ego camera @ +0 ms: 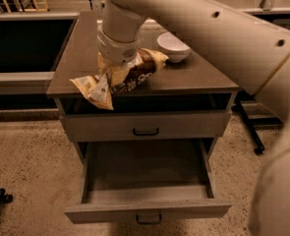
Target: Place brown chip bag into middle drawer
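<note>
The cream arm (218,38) is reaching in from the right and crossing the back-right corner of the bench (193,77). It is smooth and rounded, with small dark holes along it, and its bulk is hiding the right side of the view. The bench is showing a flat, matt grey-brown top. Under its front edge a dark gap is sitting above the upper drawer front (184,124), grey with a dark bar handle.

Below that, the drawer (147,173) is standing pulled out toward the camera, a wide shallow grey box with its own small handle (148,219) on the front. A speckled tan floor (31,166) is lying around it. A dark stand (250,127) is resting on the floor to the bench's right.

The gripper (116,53) is pointing down over the front-left part of the bench, right on the bag (134,75); it is clamping the bag.

The crinkled foil bag is lying slantwise, its long axis running from the front edge near the front-left corner back and right toward the bowl (174,45). Its cream-yellow left end is drooping over the front edge, and the dark brown middle with white lettering is showing beside the gripper. The bowl, white and round, is sitting just beyond the bag's far end, about midway between the front and back edges.
</note>
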Robot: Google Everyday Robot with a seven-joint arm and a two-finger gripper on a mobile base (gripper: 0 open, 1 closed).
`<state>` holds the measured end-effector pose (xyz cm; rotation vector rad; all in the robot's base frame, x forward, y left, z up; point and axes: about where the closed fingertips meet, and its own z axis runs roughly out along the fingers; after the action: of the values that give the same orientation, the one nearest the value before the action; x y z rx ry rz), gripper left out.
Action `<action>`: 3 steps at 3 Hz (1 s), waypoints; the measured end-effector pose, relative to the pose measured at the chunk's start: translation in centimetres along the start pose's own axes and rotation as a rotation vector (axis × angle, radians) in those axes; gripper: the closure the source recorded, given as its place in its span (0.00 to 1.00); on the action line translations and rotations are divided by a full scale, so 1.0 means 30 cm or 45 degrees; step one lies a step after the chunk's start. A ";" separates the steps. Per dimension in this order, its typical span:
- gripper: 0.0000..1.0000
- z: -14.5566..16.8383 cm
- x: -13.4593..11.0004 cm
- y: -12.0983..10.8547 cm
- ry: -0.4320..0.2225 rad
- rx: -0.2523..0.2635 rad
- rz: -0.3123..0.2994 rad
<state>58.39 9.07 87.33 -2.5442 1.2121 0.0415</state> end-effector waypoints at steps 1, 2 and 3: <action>1.00 -0.075 -0.047 0.204 -0.057 -0.050 0.212; 1.00 -0.079 -0.100 0.382 -0.107 -0.120 0.393; 1.00 -0.069 -0.105 0.418 -0.113 -0.142 0.423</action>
<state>46.62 3.45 86.38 -2.3733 1.6218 0.3019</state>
